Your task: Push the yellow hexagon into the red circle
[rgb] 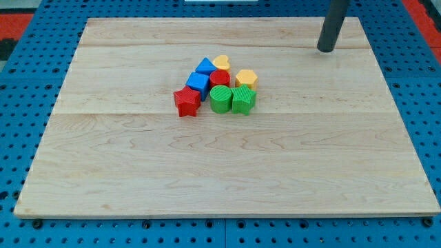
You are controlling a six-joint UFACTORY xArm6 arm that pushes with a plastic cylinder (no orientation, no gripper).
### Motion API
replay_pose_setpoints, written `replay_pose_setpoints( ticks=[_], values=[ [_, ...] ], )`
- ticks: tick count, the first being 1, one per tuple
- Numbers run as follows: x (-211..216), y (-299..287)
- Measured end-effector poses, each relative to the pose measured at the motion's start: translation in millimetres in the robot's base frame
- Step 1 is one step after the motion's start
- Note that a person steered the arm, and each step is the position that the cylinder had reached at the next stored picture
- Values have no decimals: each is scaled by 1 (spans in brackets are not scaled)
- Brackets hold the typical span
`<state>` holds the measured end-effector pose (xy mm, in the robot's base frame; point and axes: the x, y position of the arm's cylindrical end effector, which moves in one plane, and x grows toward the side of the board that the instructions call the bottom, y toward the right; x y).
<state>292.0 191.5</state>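
— since the rod has no jaws at all, nothing is held or clenched; where does my tip stand?

— near the view's top right of the wooden board, well apart from every block. the whole cluster lies down and to the view's left of it.

— and the yellow hexagon?

— on the cluster's right edge, the nearest block to the tip. the red circle sits just to its left, and the two look to be touching or all but touching; i cannot tell which.

— so which way would the push run?

— i'd judge toward the view's left. the tip would need to come down to the hexagon's right side, where the board is open, then press leftward.

— what crowds it?

— a green star sits just below the hexagon and a green cylinder below the circle. a yellow heart lies above the circle, a blue block and a blue cube to its left, a red star at the lower left. a push angled downward would likely catch the green star.

— edges?

— far off on all sides; nothing risks sliding off.
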Motion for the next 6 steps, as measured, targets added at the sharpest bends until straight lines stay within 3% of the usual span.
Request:
replay_pose_setpoints(
  ticks=[3,6],
  values=[
    [66,-103],
    [65,-155]
  ],
)
